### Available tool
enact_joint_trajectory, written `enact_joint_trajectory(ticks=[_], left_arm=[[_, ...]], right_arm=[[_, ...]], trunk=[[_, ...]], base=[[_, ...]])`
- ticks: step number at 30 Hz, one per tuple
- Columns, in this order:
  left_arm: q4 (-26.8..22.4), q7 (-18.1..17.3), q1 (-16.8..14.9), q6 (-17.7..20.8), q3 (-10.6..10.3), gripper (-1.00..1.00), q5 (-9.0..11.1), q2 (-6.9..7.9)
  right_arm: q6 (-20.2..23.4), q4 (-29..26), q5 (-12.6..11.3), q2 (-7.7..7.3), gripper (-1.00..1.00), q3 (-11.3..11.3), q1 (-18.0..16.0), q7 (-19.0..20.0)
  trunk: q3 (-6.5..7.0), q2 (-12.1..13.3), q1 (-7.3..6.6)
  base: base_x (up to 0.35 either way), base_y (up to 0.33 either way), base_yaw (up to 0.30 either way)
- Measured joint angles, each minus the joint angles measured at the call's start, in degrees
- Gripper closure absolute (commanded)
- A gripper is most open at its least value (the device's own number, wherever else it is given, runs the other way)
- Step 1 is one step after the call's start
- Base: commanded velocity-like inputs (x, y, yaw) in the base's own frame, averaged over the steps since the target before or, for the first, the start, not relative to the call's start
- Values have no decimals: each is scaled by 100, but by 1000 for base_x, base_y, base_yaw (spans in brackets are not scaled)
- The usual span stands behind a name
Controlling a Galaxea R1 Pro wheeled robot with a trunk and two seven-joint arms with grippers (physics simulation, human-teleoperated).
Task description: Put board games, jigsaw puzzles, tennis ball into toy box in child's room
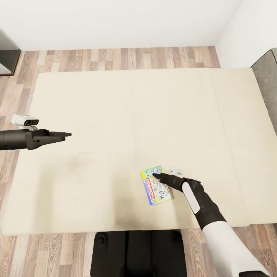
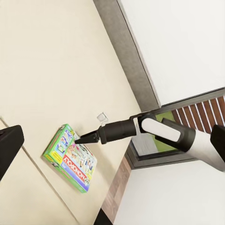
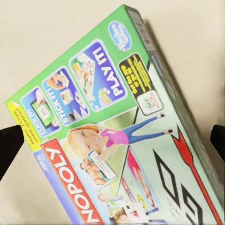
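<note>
Now the Monopoly board game [image 1: 156,186] lies flat on the beige mattress of the bed [image 1: 115,115], in the part of the mattress nearest to the robot's base [image 1: 136,252], a bit to the right of the middle. Its cover faces up: green w/ a red "MONOPOLY" band along one long edge, and in the right wrist view [image 3: 117,136] one reads "PLAY IT!", "STICK IT!" and a cartoon girl. The right gripper [image 1: 155,175] is low over the far short end of the box; in the left wrist view its dark tip [image 2: 84,139] is at the edge of the box [image 2: 70,158], but if it touches or not I cannot tell. In the right wrist view the two black fingertips [image 3: 9,145] stand wide apart, one at each side of the frame, w/ the box between them and nothing pinched. The left gripper [image 1: 65,134] hangs over the mattress well apart from the Monopoly box, at the left side of the bed; its fingers stand wide apart, one at each side of the left wrist view. Wood-plank floor [image 1: 115,57] goes around the bed, and beyond the bed is a white wall [image 1: 115,19]. At the right side of the bed a grey headboard [image 1: 267,80] shows.
</note>
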Motion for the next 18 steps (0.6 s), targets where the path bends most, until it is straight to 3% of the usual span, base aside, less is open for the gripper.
enact_joint_trajectory(ticks=[18], left_arm=[[0,0,0,0,0,-100,0,0]], right_arm=[[135,4,-11,-35,-100,-6,-29,21]], trunk=[[0,0,0]], base=[[0,0,0]])
